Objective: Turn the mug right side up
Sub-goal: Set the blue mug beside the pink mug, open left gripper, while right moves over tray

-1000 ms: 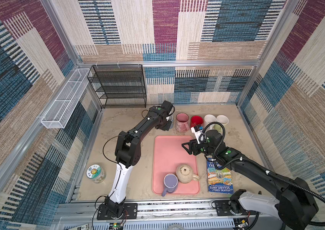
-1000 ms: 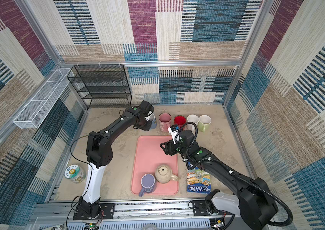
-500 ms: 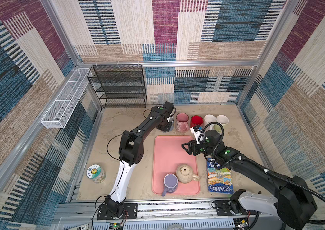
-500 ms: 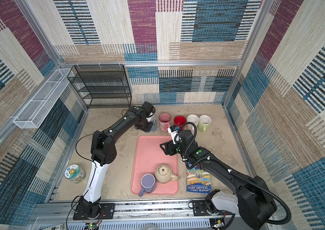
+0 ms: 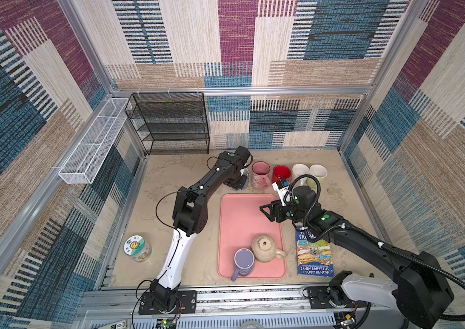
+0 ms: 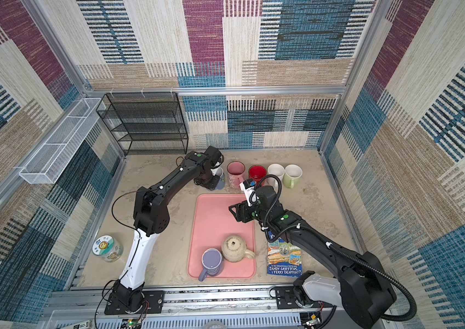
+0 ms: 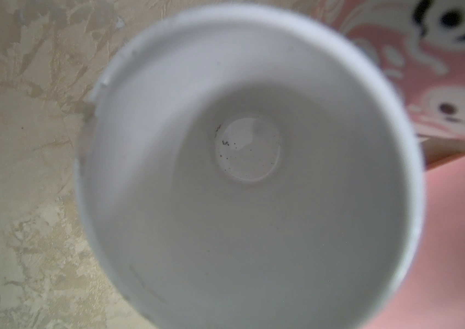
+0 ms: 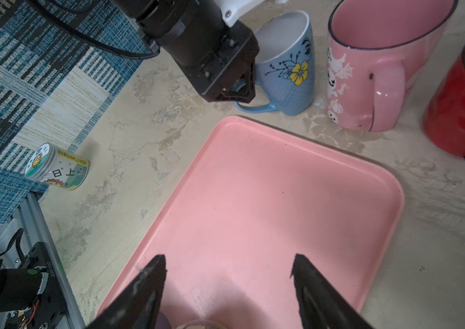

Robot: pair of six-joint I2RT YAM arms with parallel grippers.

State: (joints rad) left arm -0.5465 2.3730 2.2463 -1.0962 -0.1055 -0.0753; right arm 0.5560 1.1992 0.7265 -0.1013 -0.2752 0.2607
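Right now my left claw (image 8: 238,91) is pinched on the handle of the blue mug (image 8: 285,71), the one with the yellow flower. That mug stands right side up on the sandy table (image 5: 163,171). It is at the back, just past the far left corner of the pink tray (image 8: 254,185).

It is the first in a row of mugs. The pink mug (image 8: 382,57) is just beside it. After that come a red mug (image 5: 281,173), a white mug (image 5: 300,171) and a pale green mug (image 5: 318,172).

Through the left wrist camera I look right into the blue mug's white inside. A few dark specks sit at the bottom.

My right claw (image 8: 229,273) hangs over the tray. Its two fingers are wide apart, with nothing between them.

At the near end of the tray sit a tan mug (image 5: 265,247) and a purple mug (image 5: 244,260), touching each other. The tan one is bottom up.

A book (image 5: 315,256) lies flat on the table, just right of the tray. A small jar (image 5: 137,247) stands well apart from the tray, near the left wall.
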